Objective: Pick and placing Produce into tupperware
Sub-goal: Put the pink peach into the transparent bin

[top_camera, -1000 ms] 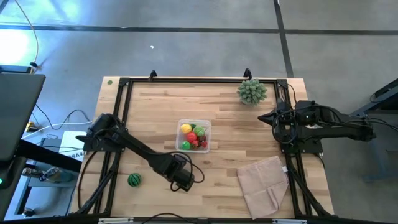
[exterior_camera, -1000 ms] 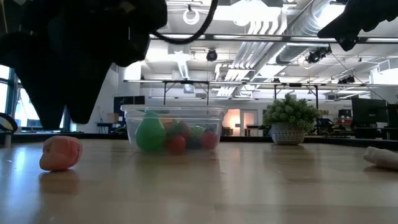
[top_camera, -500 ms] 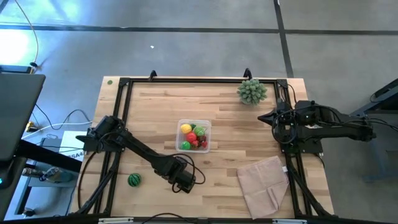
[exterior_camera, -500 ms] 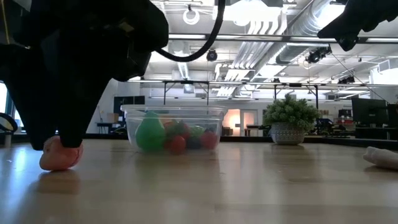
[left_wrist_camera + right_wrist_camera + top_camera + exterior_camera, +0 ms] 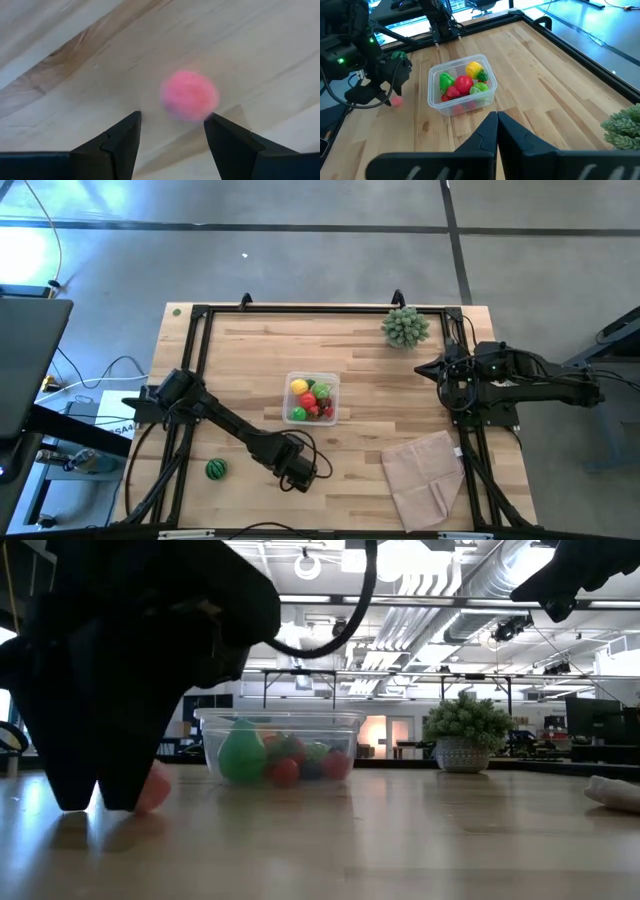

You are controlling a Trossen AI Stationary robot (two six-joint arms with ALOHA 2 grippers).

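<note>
1. Bright, even light falls from ceiling lamps (image 5: 308, 564) in the low view.
2. The left hand (image 5: 100, 802) is a black silhouette against them.
3. The pink fruit (image 5: 189, 95) is blurred close up.
4. The floor (image 5: 25, 255) glares far left.

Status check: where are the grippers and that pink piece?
Left gripper open, down at table, beside pink fruit, not closed. Right gripper shut, parked at its side. Tupperware part filled; path clear.

The tupperware (image 5: 313, 399) sits mid-tabletop (image 5: 350, 350) with produce (image 5: 310, 399) in it. Near-left of it, the left gripper (image 5: 295, 479) stands over a lone piece (image 5: 189, 95), which lies just beyond its fingertips (image 5: 120, 142). A melon ball (image 5: 215, 469) lies farther left, a cloth (image 5: 425, 476) near-right, a plant ball (image 5: 405, 327) far-right.
</note>
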